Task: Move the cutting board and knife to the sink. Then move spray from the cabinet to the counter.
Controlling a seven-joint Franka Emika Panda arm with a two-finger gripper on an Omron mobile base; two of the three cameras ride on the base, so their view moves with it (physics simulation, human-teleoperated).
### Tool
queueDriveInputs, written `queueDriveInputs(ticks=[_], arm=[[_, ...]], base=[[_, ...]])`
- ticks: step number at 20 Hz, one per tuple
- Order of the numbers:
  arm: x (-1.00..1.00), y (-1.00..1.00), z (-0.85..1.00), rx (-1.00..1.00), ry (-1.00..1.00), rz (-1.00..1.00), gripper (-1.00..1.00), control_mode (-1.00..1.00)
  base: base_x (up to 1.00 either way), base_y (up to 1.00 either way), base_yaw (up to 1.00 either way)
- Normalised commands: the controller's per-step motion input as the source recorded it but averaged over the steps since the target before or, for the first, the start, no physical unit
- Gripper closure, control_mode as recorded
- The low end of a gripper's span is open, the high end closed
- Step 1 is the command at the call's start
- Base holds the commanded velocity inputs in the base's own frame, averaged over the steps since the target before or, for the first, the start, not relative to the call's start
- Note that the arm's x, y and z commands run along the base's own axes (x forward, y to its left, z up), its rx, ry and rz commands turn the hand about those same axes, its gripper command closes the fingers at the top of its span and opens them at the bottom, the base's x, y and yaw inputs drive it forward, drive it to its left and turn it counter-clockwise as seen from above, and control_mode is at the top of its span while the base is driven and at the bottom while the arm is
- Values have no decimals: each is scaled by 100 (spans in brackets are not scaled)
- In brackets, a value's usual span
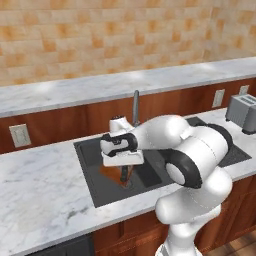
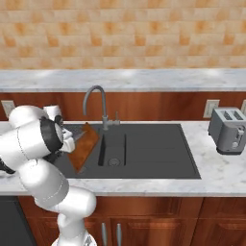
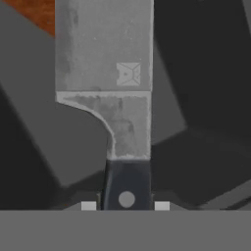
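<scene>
- Our gripper (image 3: 125, 206) is clamped on the black handle of the knife (image 3: 105, 73); in the hand view the two fingertips (image 3: 88, 206) sit on either side of the handle, and the grey blade points away from the hand.
- In the left base view we see the gripper (image 1: 125, 167) low over the sink (image 1: 90, 165), with the knife (image 1: 125, 176) held roughly level over the basin.
- The cutting board (image 2: 84, 146) is already in the sink; it leans tilted in the left part of the basin, left of the faucet (image 2: 96, 103).
- We judge that the knife is close to being put down, and that the spray part of the task is not yet started.
- What could go wrong: if we let go while the blade is roughly level, the knife may hit the board or the basin floor and may fall over in a way we do not control.
- The tilted board may also slide down if the knife or the hand pushes it.
- The faucet stands near the hand, so the wrist may hit it on the way up.
- The hand view shows the grip on the handle, which the base views do not make clear.
- The right base view shows the board's lean and the faucet's whole curve; in the left base view the arm covers most of the board (image 1: 111, 173).
</scene>
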Motion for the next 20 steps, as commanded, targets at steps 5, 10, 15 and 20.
queueDriveInputs(ticks=[5, 10, 15, 20], arm=[[43, 0, -57, -8, 1, -7, 100, -100], [44, 0, -42, -5, 0, -8, 100, -100], [42, 0, -29, -4, 0, -10, 100, -100], [14, 0, -22, -3, 0, -9, -100, -100]], base=[[0, 0, 0], [0, 0, 0], [0, 0, 0], [0, 0, 0]])
